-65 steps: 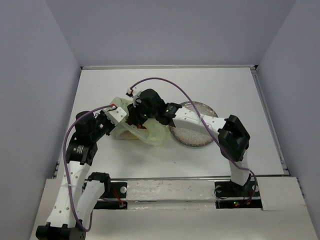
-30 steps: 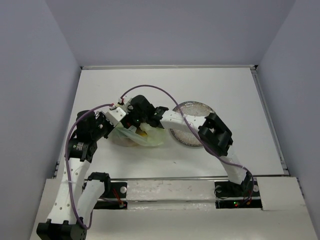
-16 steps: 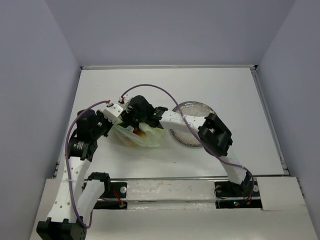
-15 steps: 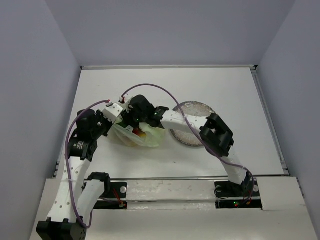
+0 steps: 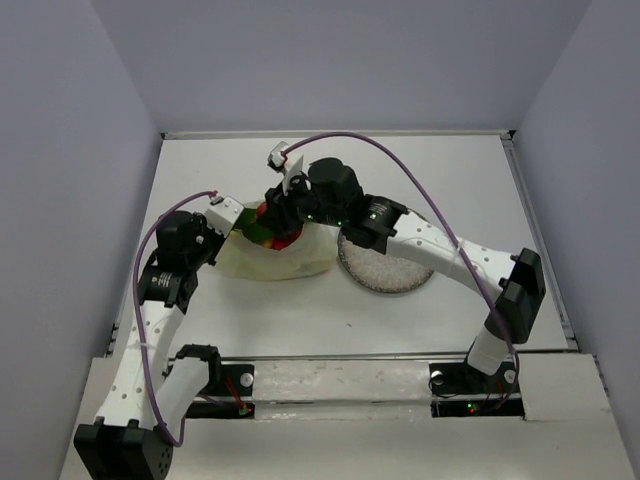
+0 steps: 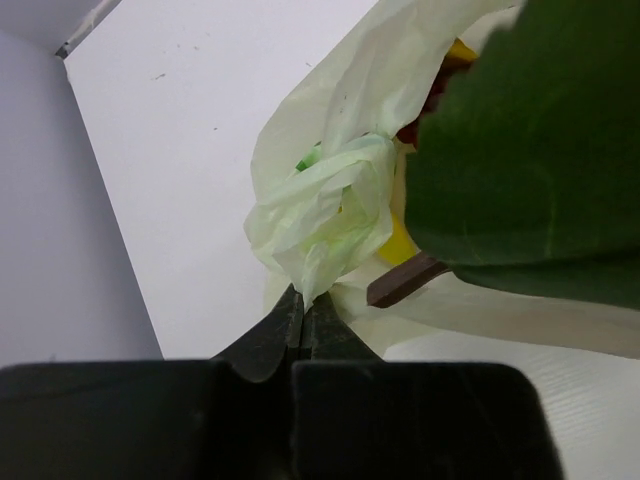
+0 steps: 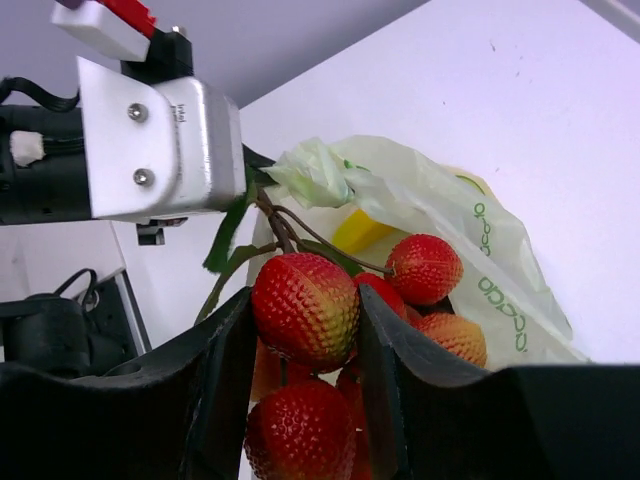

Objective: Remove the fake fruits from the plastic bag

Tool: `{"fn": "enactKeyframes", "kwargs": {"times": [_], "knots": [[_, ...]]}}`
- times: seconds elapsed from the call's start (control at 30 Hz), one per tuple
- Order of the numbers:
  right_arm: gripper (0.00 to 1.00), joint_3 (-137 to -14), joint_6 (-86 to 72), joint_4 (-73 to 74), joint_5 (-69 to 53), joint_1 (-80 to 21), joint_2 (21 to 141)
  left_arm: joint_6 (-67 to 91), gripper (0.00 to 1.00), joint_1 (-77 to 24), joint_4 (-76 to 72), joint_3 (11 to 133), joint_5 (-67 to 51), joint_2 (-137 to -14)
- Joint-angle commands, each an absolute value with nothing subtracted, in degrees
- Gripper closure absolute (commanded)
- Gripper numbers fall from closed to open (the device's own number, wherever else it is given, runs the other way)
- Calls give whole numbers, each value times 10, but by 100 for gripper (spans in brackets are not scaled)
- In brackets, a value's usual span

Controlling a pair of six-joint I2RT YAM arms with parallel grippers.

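The pale yellow-green plastic bag (image 5: 283, 259) lies left of centre on the table. My left gripper (image 6: 300, 305) is shut on a bunched fold of the bag's edge (image 6: 325, 215). My right gripper (image 7: 303, 300) is shut on one red bumpy ball of a bunch of fake fruits (image 7: 310, 305), held just above the bag's mouth. More red and orange balls (image 7: 425, 268) hang from the same brown stem with green leaves (image 6: 530, 150). A yellow piece (image 7: 360, 230) shows inside the bag. From above, the red bunch (image 5: 283, 228) sits under the right gripper (image 5: 282, 214).
A round speckled grey plate (image 5: 390, 272) lies just right of the bag, partly under the right arm. Purple cables loop above both wrists. White table surface stretches behind and in front of the bag; grey walls close in on three sides.
The right gripper closed on the red fruit bunch inside the bag and rose up and back with it. The left gripper kept its hold on the bag's edge.
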State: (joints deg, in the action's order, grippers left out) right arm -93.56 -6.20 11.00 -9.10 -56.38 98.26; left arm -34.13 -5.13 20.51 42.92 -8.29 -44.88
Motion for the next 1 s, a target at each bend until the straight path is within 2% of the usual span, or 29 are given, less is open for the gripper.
{"fn": "enactKeyframes", "kwargs": {"times": [0.0,0.47,0.77,0.97], "knots": [[99,-953,-60,91,-105,-552,961,-333,100,-48,186,456,-76,-454],[99,-1023,-207,-49,-132,-452,954,-341,100,-48,188,451,-91,-446],[99,-1061,-295,-191,-57,-430,999,-355,100,-48,189,461,-105,-450],[99,-1173,-313,-206,-20,-405,1060,-355,100,-47,189,464,-108,-450]]}}
